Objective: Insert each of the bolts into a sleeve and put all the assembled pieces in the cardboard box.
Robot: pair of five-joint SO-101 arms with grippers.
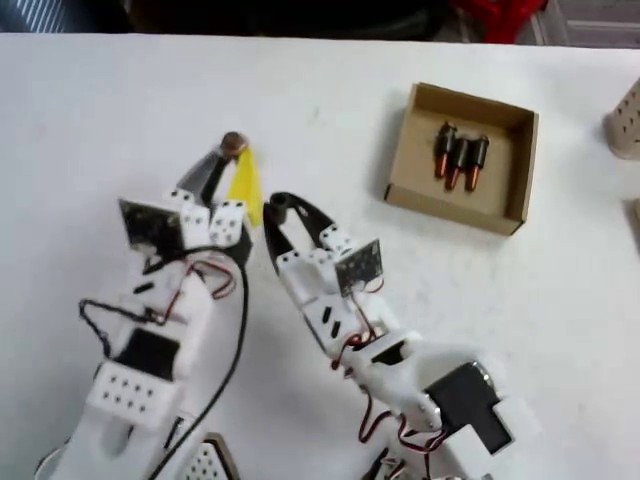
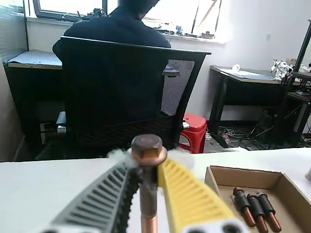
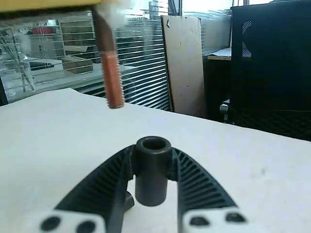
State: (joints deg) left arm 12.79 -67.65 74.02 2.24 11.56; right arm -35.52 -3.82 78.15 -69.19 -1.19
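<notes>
Two parts, one per gripper. My left gripper (image 2: 146, 164) is clamped on the copper-coloured, hex-headed metal bolt (image 2: 148, 199) just below its head, with the threaded shank hanging down over the white table (image 1: 120, 100). My right gripper (image 3: 153, 158) grips the short dark cylindrical sleeve (image 3: 152, 174) by its wall, upright, with the bore facing up. Bolt tip and sleeve are near but apart, not yet in line. Three assembled pieces (image 1: 458, 155) lie side by side in the shallow cardboard box (image 1: 455, 213). Both parts look rigid and light. I judge the round sleeve may twist in a loose grip, so mid-wall is best, mouth left free.
</notes>
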